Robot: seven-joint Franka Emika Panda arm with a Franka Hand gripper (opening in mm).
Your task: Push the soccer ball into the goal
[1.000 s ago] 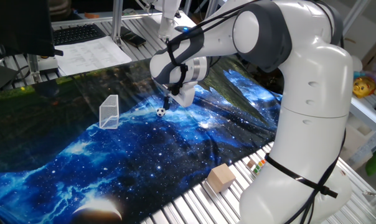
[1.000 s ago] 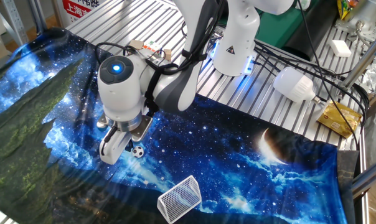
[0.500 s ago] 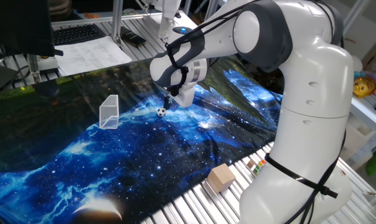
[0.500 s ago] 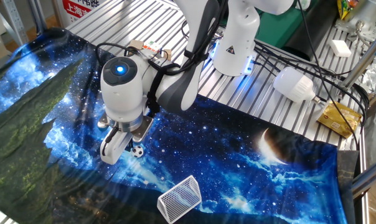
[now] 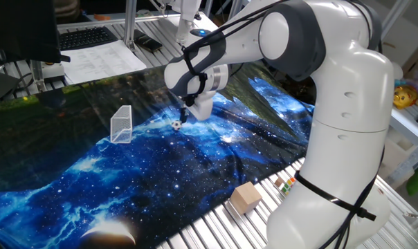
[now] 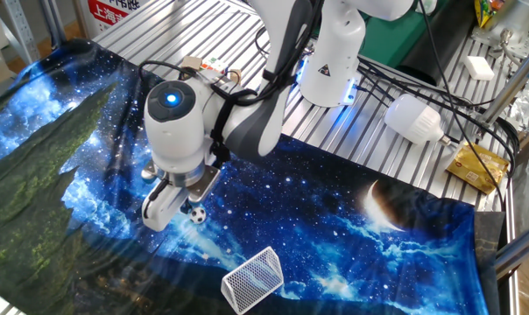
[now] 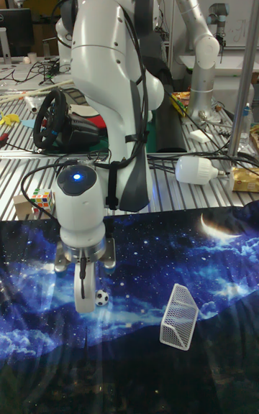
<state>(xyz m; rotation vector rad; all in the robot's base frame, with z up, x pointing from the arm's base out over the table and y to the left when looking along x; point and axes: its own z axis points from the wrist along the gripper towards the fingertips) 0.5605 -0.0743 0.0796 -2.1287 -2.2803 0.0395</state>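
The soccer ball is a tiny white ball with black patches lying on the blue galaxy cloth. It also shows in the other fixed view and the tall view. My gripper points down with its fingers together, tips just above the cloth and right beside the ball, on the side away from the goal. The gripper holds nothing. The goal is a small clear mesh box standing on the cloth a short way beyond the ball; it shows again as the goal and the goal.
A tan wooden block lies on the metal slats near the cloth's front edge. A multicoloured puzzle cube sits off the cloth by the robot base. A white lamp and cables lie on the slats. Papers and a keyboard are at the back.
The gripper has edged slightly toward the goal, and the ball has rolled a little the same way with it. The goal has not moved.
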